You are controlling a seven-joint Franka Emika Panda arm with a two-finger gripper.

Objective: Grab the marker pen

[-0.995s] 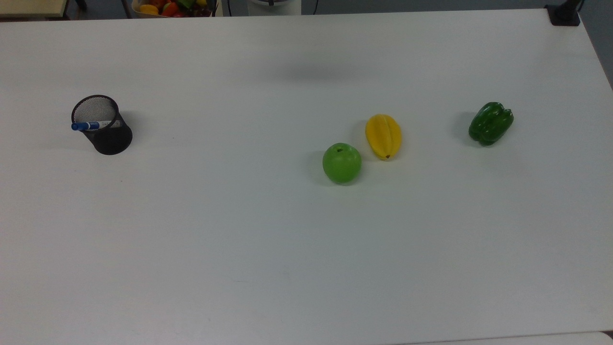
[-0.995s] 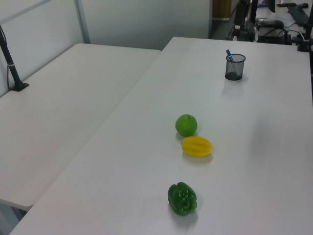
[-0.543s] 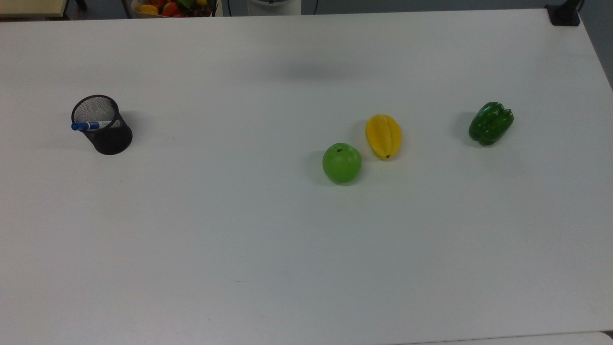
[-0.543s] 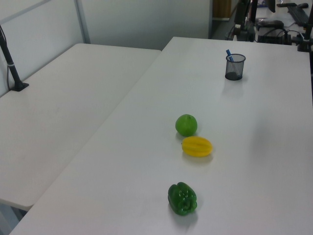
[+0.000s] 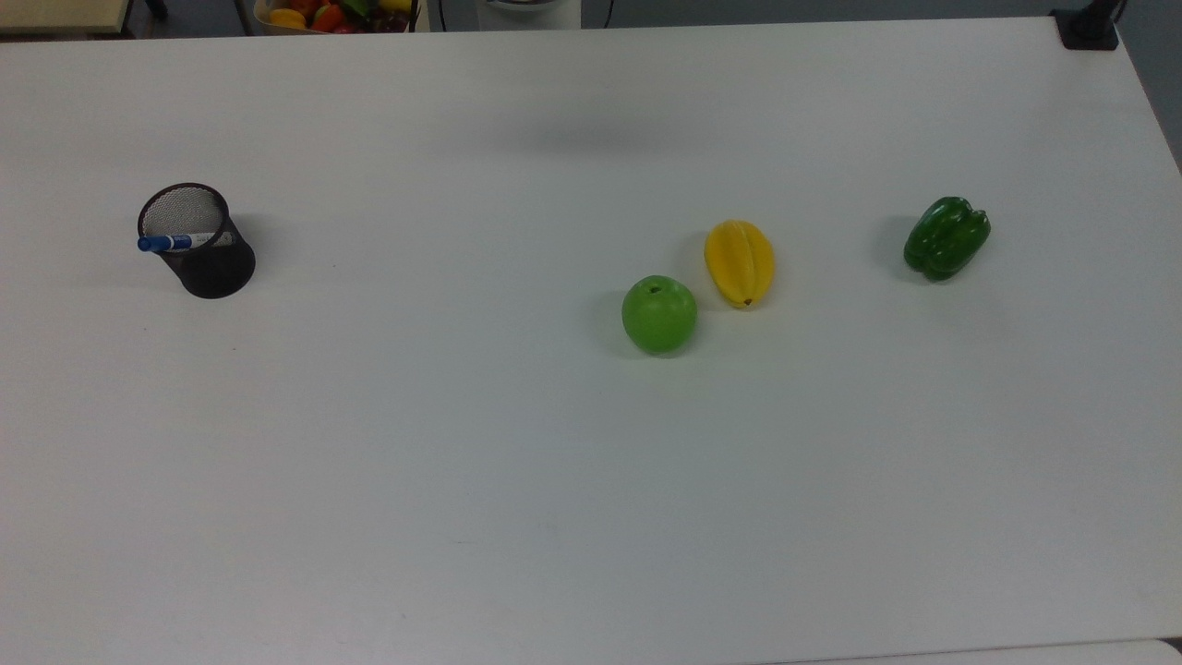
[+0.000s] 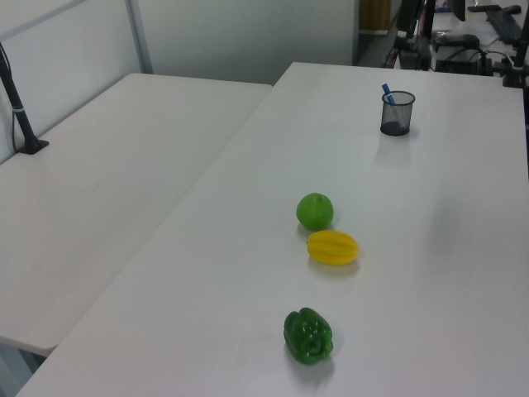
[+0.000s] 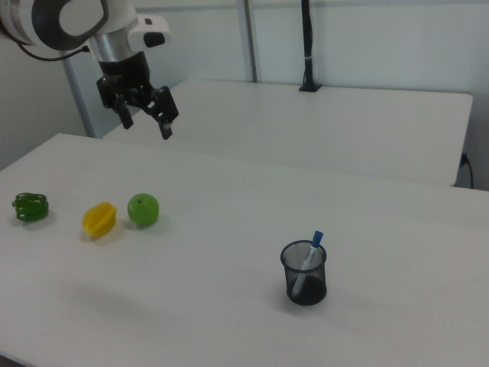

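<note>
The marker pen (image 5: 174,243), white-barrelled with a blue cap, stands tilted in a black mesh cup (image 5: 211,263) at the top view's left, cap end poking over the rim. The pen (image 6: 387,90) and its cup (image 6: 397,117) sit far back in the left view; in the right view the pen (image 7: 311,253) leans in the cup (image 7: 306,279) at the front. My gripper (image 7: 147,127) hangs open and empty, high above the table at the right view's upper left, far from the cup.
A green apple (image 5: 658,314), a yellow star fruit (image 5: 739,263) and a green bell pepper (image 5: 946,237) lie to the top view's right of the cup. A bowl of mixed fruit (image 5: 332,14) sits beyond the far edge. A second white table (image 6: 107,182) adjoins.
</note>
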